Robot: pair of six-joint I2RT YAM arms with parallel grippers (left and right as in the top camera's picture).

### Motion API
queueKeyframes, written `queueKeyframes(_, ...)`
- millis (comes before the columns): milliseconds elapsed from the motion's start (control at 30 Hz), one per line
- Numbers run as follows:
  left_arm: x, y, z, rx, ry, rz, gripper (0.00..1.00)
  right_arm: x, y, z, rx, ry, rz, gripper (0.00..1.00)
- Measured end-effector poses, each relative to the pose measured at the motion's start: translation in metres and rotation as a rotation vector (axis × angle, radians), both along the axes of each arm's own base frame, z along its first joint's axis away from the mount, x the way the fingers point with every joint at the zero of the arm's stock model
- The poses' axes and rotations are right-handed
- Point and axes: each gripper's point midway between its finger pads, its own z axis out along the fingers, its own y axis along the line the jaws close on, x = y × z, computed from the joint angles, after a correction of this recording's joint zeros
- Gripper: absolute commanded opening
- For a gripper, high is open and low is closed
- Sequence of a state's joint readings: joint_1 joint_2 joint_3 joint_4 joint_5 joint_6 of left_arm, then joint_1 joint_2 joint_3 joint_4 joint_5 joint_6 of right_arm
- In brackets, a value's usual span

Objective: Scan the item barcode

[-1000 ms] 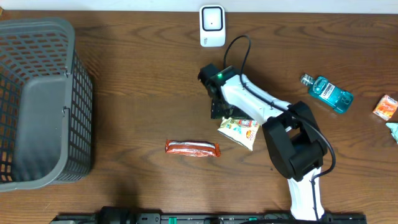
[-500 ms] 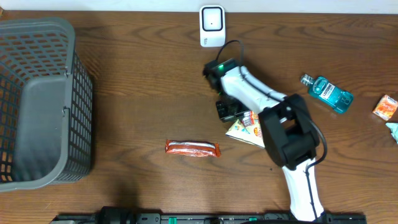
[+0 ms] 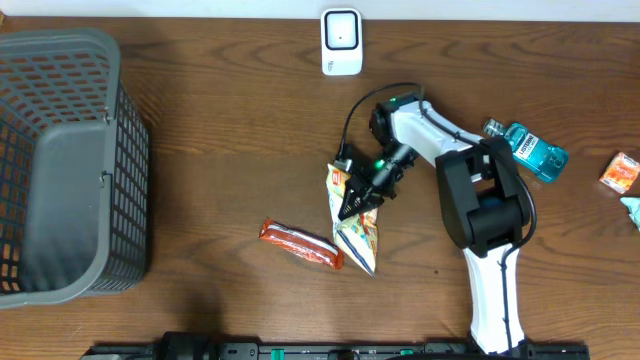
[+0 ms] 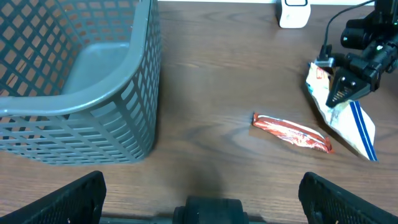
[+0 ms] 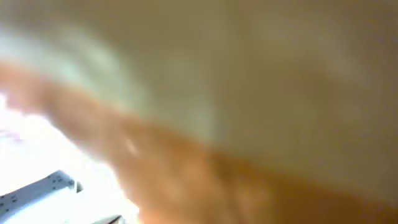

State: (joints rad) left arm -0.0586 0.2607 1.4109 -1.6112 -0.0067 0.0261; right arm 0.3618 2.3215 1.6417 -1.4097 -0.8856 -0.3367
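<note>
My right pincer (image 3: 350, 203) is closed on the upper edge of the white-and-orange foil snack pouch (image 3: 360, 243), at the middle of the brown wooden tabletop (image 3: 220, 150). The left pincer (image 4: 202, 180) stands wide open and empty. I would carry the pouch slowly to the white box scanner (image 3: 341, 41) and turn the barcode toward it.

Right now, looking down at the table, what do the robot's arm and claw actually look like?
The right arm has white links joined by chunky black housings, with a small green light and a thin black cable looping alongside. Its right claw is black, with two tapering fingers.
</note>
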Motion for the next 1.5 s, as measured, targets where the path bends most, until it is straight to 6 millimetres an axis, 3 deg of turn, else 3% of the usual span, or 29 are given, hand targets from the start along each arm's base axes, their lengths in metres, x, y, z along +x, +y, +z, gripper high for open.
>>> queueKeyframes(167,0.000,0.000,0.000,0.000,0.000,0.000,0.99,0.015,-0.010,0.000,0.004,-0.015,-0.049,0.01)
queueKeyframes(267,0.000,0.000,0.000,0.000,0.000,0.000,0.99,0.017,-0.011,0.029,0.121,0.030,-0.087,0.02)
queueKeyframes(433,0.000,0.000,0.000,-0.001,0.000,0.000,0.99,0.040,-0.022,0.073,0.315,0.004,-0.182,0.02)
queueKeyframes(633,0.000,0.000,0.000,0.000,0.000,0.000,0.99,0.061,-0.045,0.081,0.470,-0.205,-0.182,0.01)
queueKeyframes(767,0.000,0.000,0.000,0.000,0.000,0.000,0.99,0.060,-0.039,0.084,0.604,-0.353,-0.136,0.01)
queueKeyframes(1000,0.000,0.000,0.000,0.000,0.000,0.000,0.99,0.040,0.003,0.069,0.806,-0.523,-0.062,0.01)
queueKeyframes(1167,0.000,0.000,0.000,0.000,0.000,0.000,0.99,0.025,0.027,0.049,0.854,-0.572,0.018,0.01)
queueKeyframes(1333,0.000,0.000,0.000,0.000,0.000,0.000,0.99,0.023,0.018,0.023,0.741,-0.516,0.030,0.01)
queueKeyframes(1500,0.000,0.000,0.000,0.000,0.000,0.000,0.99,0.030,-0.011,0.007,0.589,-0.435,-0.012,0.01)
